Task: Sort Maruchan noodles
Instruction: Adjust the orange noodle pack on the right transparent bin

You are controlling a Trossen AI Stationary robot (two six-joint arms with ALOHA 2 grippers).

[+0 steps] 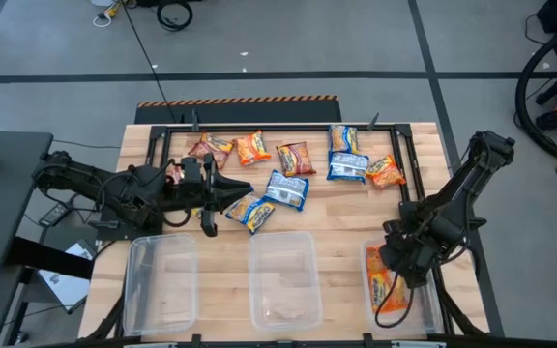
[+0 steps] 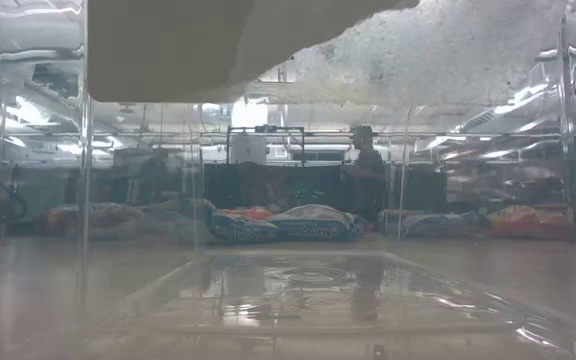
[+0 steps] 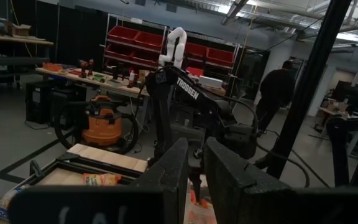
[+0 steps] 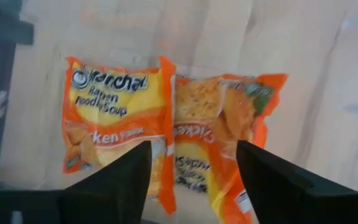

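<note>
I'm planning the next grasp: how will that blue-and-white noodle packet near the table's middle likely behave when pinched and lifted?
The blue-and-white packet looks flat and crinkly, so its loose wrapper edges would probably flex while the middle stays fairly stiff. It seems light for its size. The glossy plastic may slip, and its neighbour lies against it, so a push could shift both.

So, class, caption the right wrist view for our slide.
Open right hand above two orange crinkly plastic ramen packets.
</note>
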